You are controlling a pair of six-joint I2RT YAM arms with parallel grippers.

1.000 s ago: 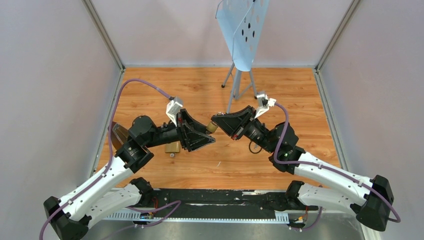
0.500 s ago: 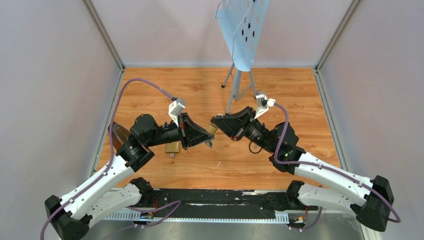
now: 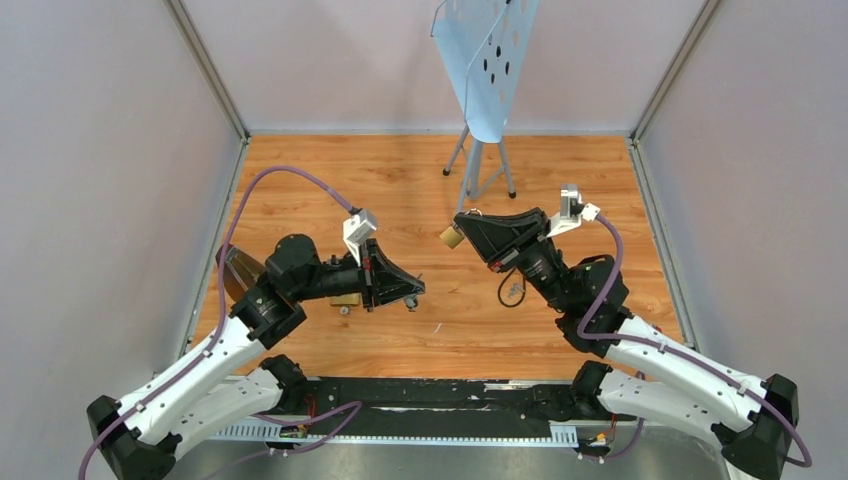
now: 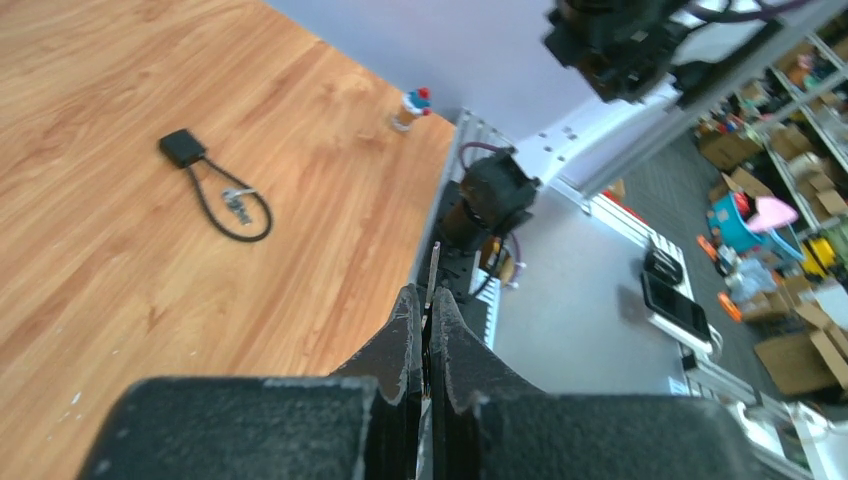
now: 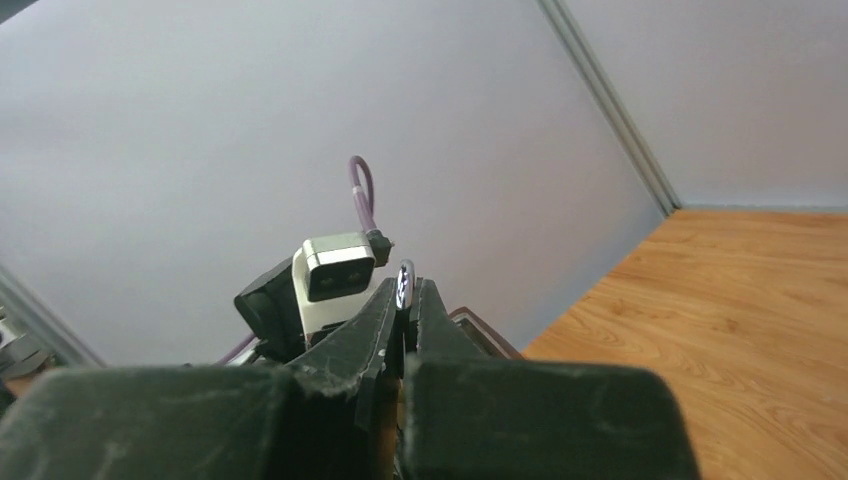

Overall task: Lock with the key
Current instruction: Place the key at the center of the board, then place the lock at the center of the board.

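My left gripper [image 3: 408, 296] is shut well above the wooden floor, left of centre. In the left wrist view a thin silver key [image 4: 432, 270] stands edge-on between its fingertips [image 4: 412, 305]; its head sticks out below the jaws. My right gripper [image 3: 460, 236] hangs higher and to the right, shut on a brass padlock [image 3: 450, 238]. The right wrist view shows only the lock's silver shackle [image 5: 405, 276] poking out past the closed fingers. A clear gap separates key and padlock.
A bunch of keys with a dark fob [image 3: 510, 290] [image 4: 215, 190] lies under the right arm. Another brass piece [image 3: 346, 299] sits on the floor beneath the left arm. A blue perforated stand on a tripod [image 3: 485, 60] is at the back. Walls close both sides.
The left gripper closed and moved down. The right arm carried the padlock up and to the right, so the two grippers have separated.
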